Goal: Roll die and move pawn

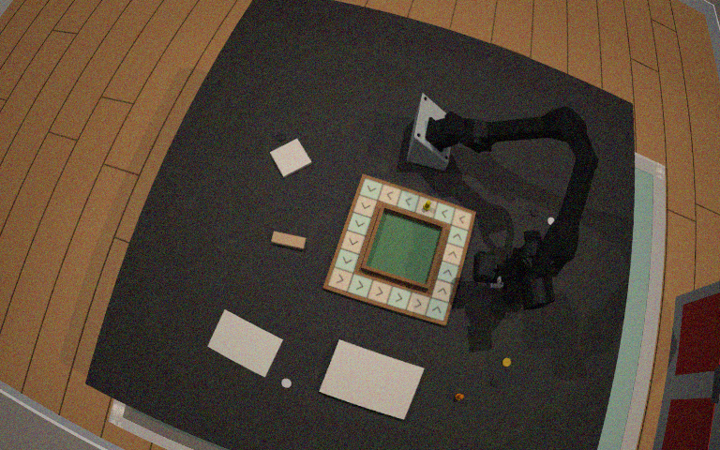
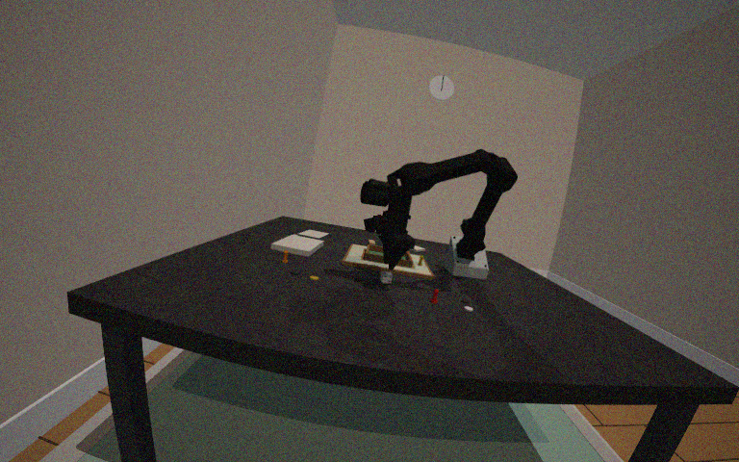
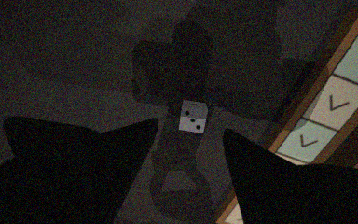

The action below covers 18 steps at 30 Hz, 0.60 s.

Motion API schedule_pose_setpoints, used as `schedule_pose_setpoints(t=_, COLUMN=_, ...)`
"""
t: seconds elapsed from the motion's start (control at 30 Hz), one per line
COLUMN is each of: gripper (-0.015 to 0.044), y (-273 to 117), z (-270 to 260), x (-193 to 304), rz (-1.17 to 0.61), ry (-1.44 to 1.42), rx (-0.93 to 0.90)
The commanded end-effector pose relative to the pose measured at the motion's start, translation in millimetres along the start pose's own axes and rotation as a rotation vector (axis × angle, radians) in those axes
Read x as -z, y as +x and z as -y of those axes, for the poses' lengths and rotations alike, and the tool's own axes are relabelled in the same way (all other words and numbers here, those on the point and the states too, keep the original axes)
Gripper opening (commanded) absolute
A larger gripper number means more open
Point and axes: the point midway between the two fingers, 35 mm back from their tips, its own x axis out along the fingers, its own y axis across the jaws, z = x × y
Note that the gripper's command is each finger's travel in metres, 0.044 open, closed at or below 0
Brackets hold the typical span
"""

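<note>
My gripper (image 2: 391, 267) (image 3: 190, 128) is open, pointing down over the white die (image 2: 385, 277) (image 3: 193, 122). In the wrist view the die shows between and beyond the fingertips, with dark pips; it rests on the table beside the board. In the top view the arm mostly hides it. The board (image 1: 340, 278) (image 2: 354, 256) (image 3: 322, 100) has a ring of arrowed squares around the green dice tray (image 1: 406, 247), which is empty. A yellow pawn (image 1: 426, 205) (image 2: 420, 260) stands on a square of the side nearest the arm's base.
An orange pawn (image 1: 458, 397) (image 2: 285, 257) and a yellow disc (image 1: 506, 362) (image 2: 314, 277) lie off the board. A red pawn (image 2: 434, 295) and a white disc (image 1: 550, 220) (image 2: 469, 308) are on the die's other side. White slabs (image 1: 371, 379) (image 1: 245, 342) (image 1: 290, 157) and a tan block (image 1: 288, 240) lie around.
</note>
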Motion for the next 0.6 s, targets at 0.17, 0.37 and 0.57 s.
schedule_pose_setpoints(t=0.17, gripper=0.0275, y=13, z=1, x=1, rz=-0.003, ry=0.004, rx=0.003)
schedule_pose_setpoints(t=0.37, gripper=0.0275, y=23, z=1, x=1, rz=-0.003, ry=0.004, rx=0.003)
schedule_pose_setpoints(t=0.57, gripper=0.0275, y=32, z=1, x=1, rz=-0.002, ry=0.004, rx=0.002)
